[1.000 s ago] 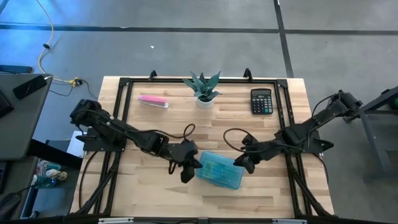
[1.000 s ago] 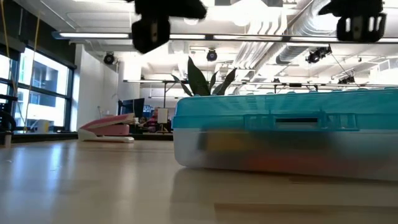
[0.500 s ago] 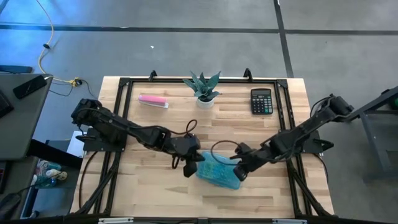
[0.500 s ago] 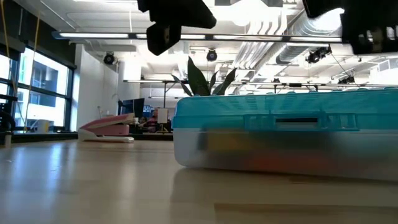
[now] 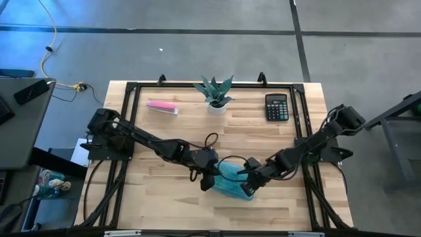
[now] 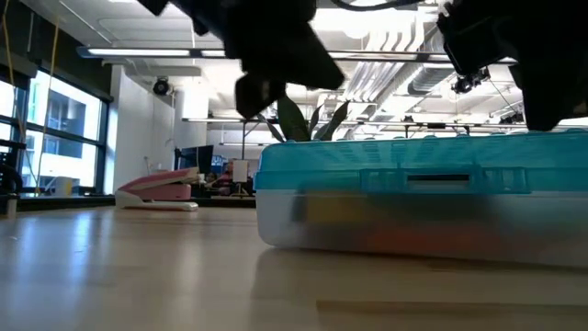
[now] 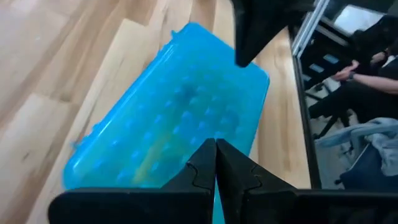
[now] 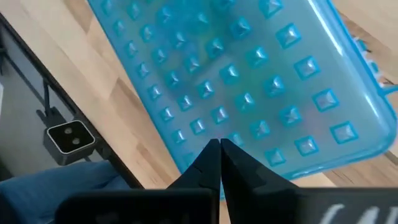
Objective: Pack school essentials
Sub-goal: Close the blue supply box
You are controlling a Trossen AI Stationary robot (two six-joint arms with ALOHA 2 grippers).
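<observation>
Nearest, a closed blue plastic case (image 5: 231,181) lies on the desk (image 5: 158,197), blurred yellow and red contents showing through its clear base. Both arms' jaws are pressed together above its lid: left gripper (image 5: 208,182), right gripper (image 5: 248,191). Farther back stand a pink bar (image 5: 161,106), plant (image 5: 215,92) and calculator (image 5: 277,107).

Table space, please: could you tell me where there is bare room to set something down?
Free wood lies between the pink bar and the left arm, and between the potted plant and the blue case. The table's near edge, below the case, is also bare. The middle is crowded: left gripper and right gripper, both shut, sit over the case. The calculator fills the far right.
</observation>
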